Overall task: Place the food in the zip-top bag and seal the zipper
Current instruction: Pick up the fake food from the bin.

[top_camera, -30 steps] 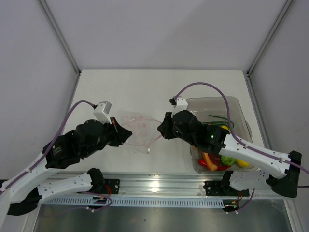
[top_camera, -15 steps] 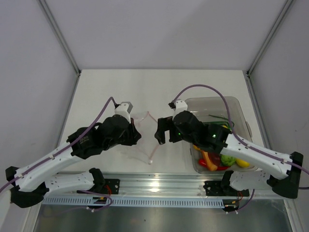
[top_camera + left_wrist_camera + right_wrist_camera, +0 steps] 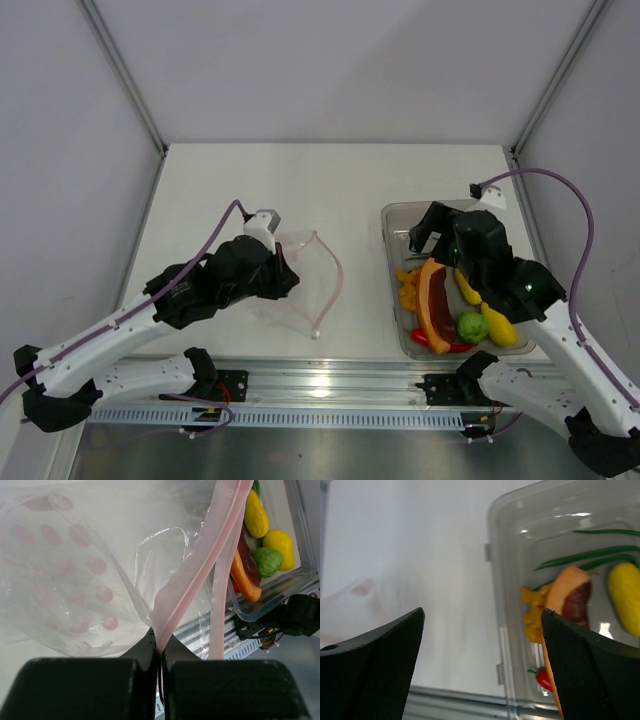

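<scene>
The left gripper (image 3: 159, 656) is clamped on the pink zipper (image 3: 200, 575) of the bag (image 3: 300, 288), which sits between the arms with its mouth gaping toward the bin (image 3: 390, 215); nothing can be seen inside the bag. The right gripper (image 3: 481, 665) hangs over the bin's far left corner, jaws wide apart and empty. All the food (image 3: 435, 300) lies in the bin, so it seems every piece has yet to go in and the sealing is not yet done. No brand, label or writing is readable.
</scene>
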{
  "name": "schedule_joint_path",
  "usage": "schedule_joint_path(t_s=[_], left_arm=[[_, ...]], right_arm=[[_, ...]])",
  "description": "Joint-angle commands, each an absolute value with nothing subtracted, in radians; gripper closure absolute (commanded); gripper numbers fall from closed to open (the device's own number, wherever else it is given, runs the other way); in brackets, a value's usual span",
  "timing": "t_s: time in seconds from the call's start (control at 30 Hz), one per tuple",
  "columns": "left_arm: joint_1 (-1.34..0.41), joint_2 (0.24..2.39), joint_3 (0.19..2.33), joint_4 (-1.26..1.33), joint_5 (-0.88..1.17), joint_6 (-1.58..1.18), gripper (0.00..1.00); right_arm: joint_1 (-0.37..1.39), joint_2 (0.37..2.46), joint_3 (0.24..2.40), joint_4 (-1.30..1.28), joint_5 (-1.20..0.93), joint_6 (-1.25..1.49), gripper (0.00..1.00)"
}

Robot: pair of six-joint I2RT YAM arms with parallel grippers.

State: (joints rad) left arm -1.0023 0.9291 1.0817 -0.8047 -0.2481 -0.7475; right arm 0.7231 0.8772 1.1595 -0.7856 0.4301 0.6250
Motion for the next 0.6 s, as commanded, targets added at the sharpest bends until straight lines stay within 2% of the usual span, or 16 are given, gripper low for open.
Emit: schedule_joint_path(t_s=[0.0,0.23,0.57], left_arm=[[-0.996,0.888,1.068,-0.75,-0.229,-0.718,0.99],[-0.996,0.847,1.028,-0.736,-0.222,-0.732,0.99],[-0.996,0.835,1.008,-0.718,-0.19,-0.738,1.0]], right_arm=[[0.541,0.906,1.096,-0.857,0.408,0.637,0.01],[0.246,1.028,0.939,-0.701,0.246,0.578,0.0],[0.17,1.256,0.902,-0.583,0.172,0.558,0.01]])
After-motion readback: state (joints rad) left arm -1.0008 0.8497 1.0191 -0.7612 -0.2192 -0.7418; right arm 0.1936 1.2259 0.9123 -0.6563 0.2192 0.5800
